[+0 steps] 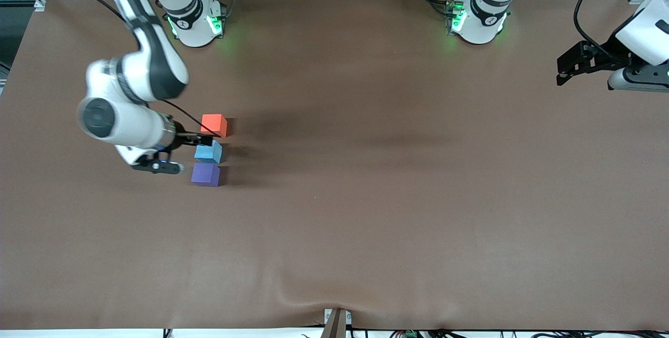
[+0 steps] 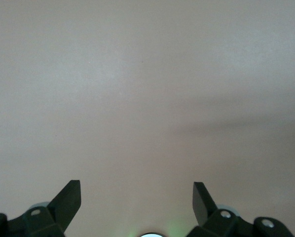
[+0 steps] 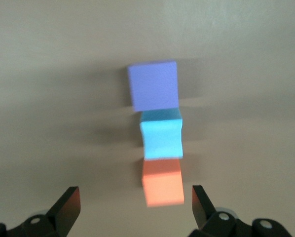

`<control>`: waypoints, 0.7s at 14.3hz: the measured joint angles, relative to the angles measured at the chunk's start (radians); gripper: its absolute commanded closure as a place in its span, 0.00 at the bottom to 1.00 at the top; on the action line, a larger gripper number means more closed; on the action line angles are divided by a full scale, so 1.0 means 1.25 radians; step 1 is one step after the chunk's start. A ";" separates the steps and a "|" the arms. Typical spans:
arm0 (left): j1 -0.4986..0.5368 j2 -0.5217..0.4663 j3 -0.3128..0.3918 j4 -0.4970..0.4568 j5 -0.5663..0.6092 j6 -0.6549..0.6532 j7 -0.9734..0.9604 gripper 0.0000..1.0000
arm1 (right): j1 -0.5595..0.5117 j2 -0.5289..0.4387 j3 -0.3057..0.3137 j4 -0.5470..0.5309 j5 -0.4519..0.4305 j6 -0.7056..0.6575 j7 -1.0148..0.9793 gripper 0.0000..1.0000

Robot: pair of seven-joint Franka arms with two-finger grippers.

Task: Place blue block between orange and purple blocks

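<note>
The sky-blue block [image 1: 209, 152] sits on the brown table [image 1: 366, 197] in a tight row, with the orange-red block [image 1: 214, 124] farther from the front camera and the violet-purple block [image 1: 205, 174] nearer. The right wrist view shows the same row: purple [image 3: 153, 85], blue [image 3: 161, 133], orange [image 3: 162, 182]. My right gripper [image 1: 202, 141] hovers over the row, open and empty [image 3: 135, 191]. My left gripper [image 1: 564, 69] waits over the left arm's end of the table, open and empty [image 2: 136, 186], with only bare table under it.
The brown cloth has a slight wrinkle near the front edge [image 1: 313, 286]. The two arm bases [image 1: 196, 22] stand along the table's back edge.
</note>
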 measured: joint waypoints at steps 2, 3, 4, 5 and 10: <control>0.000 0.000 0.000 0.000 0.000 0.000 0.000 0.00 | -0.002 -0.012 -0.003 0.117 0.001 -0.093 0.000 0.00; 0.000 0.000 0.000 0.000 0.000 0.000 0.000 0.00 | -0.004 -0.013 -0.006 0.170 -0.002 -0.128 -0.001 0.00; 0.000 0.000 0.000 0.000 0.000 0.000 0.000 0.00 | -0.007 -0.012 -0.009 0.226 -0.008 -0.168 -0.002 0.00; 0.000 0.000 0.000 0.000 0.000 0.000 0.000 0.00 | -0.014 -0.012 -0.012 0.284 -0.019 -0.218 -0.003 0.00; 0.000 0.000 0.000 -0.001 0.000 0.000 0.000 0.00 | -0.089 -0.018 -0.019 0.461 -0.072 -0.384 -0.041 0.00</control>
